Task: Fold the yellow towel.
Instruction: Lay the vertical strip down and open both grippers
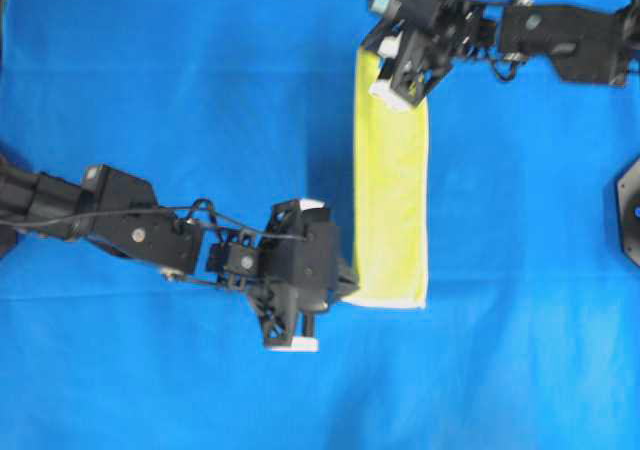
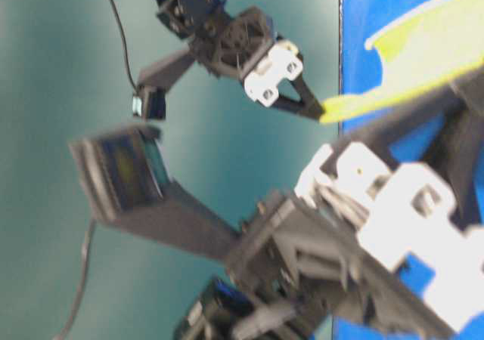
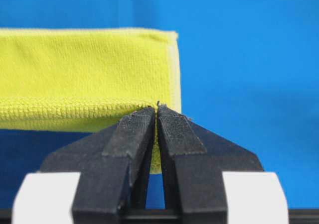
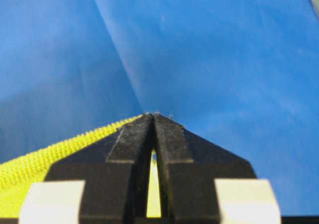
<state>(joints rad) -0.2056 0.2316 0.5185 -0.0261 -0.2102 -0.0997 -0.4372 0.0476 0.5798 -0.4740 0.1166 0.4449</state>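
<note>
Both my claws, left gripper (image 3: 157, 115) and right gripper (image 4: 153, 119), pinch the yellow towel (image 1: 390, 185) corners shut, keeping its fold taut.

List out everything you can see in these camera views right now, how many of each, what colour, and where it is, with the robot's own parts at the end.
yellow towel: one, yellow-green with a paler hem, folded into a long narrow strip right of centre in the overhead view, held at both ends.
blue cloth: one, blue, covering the whole work surface under the towel.
black mount: one, black, partly cut off at the right edge of the overhead view; what it is cannot be told.
left gripper: one, black fingers with white parts, shut on the towel's near corner, at the strip's lower end in the overhead view.
right gripper: one, black fingers with white parts, shut on the towel's edge at the strip's top end.
</note>
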